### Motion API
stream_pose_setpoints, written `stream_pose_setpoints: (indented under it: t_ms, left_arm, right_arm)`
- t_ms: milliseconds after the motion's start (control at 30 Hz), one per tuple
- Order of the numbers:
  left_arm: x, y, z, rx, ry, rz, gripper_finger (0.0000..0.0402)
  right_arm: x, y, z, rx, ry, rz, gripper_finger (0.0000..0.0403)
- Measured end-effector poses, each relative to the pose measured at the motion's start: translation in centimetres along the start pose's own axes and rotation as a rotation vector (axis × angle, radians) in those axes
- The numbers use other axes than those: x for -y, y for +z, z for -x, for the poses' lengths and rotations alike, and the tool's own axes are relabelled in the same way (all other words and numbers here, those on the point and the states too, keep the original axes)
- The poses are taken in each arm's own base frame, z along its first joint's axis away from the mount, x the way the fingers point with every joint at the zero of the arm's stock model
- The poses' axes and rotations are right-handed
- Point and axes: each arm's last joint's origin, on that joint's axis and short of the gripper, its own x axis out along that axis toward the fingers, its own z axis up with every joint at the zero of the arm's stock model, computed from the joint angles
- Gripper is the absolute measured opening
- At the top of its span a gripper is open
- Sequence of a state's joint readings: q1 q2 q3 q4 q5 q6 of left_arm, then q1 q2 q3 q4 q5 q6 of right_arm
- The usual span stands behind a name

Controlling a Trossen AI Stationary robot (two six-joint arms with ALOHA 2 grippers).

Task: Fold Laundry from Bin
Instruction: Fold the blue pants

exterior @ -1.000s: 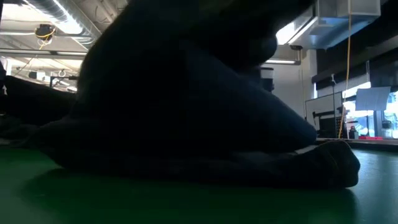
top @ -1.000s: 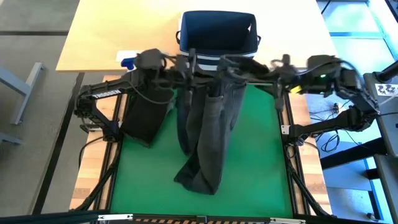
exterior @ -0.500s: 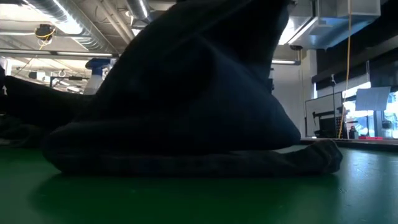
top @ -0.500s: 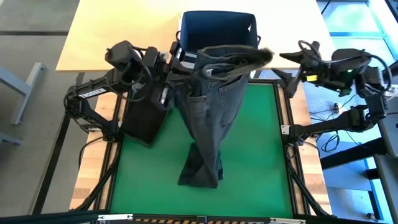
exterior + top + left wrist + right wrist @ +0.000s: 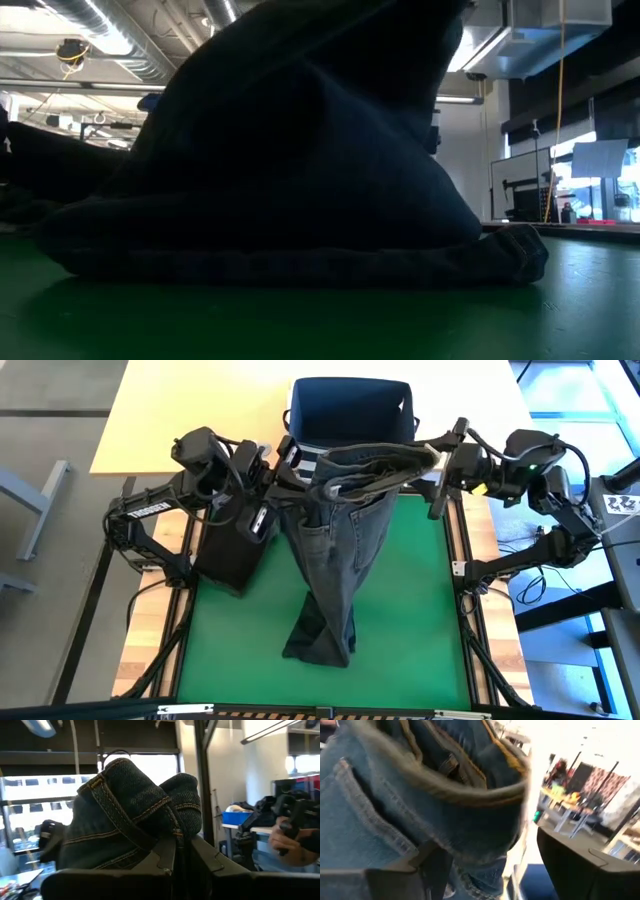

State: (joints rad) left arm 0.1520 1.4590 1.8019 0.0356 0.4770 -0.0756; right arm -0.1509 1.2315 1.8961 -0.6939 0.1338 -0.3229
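Right tool (image 5: 437,472) returned; jeans (image 5: 335,550) hang lengthwise, waistband up.

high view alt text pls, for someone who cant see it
Seen from above, a pair of dark jeans hangs by its waistband over a green mat, legs trailing down onto it. The left gripper grips the waistband; the right gripper is open beside it. A navy bin stands behind.

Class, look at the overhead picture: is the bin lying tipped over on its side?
No. The bin stands upright, its open top facing the camera.
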Motion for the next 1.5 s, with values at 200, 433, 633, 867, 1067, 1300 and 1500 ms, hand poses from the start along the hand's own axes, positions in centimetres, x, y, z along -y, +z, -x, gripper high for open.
stream_pose_setpoints:
  t_ms: [200, 433, 633, 867, 1067, 1300, 1500]
  left_arm:
    - [0.1, 0.0, 0.0, -0.003, -0.023, 0.002, 0.0021]
    - [-0.8, 0.1, 0.3, 0.004, 0.108, -0.006, 0.0021]
    - [-1.7, 1.2, 0.5, 0.142, 0.349, -0.05, 0.0021]
    - [-2.7, 4.1, 1.7, 0.288, 0.489, -0.127, 0.0021]
    - [-3.8, 6.4, 2.0, 0.349, 0.498, -0.198, 0.0021]
    - [-4.2, 8.2, 0.9, 0.361, 0.397, -0.228, 0.0021]
    - [-3.7, 8.7, 1.2, 0.261, 0.415, -0.187, 0.0021]
  right_arm:
    - [-0.3, 0.4, -0.1, 0.081, 0.122, 0.029, 0.0237]
    - [-0.1, 1.1, 0.9, 0.122, 0.158, 0.022, 0.0021]
    - [1.8, 4.6, 4.9, 0.281, 0.071, -0.048, 0.0025]
    - [3.3, 7.5, 6.3, 0.361, -0.092, -0.018, 0.0022]
    - [3.4, 8.4, 5.3, 0.46, -0.153, 0.11, 0.001]
    - [3.0, 7.8, 3.8, 0.374, -0.114, 0.134, 0.0024]
    - [2.7, 6.7, 3.2, 0.23, -0.118, 0.142, 0.001]
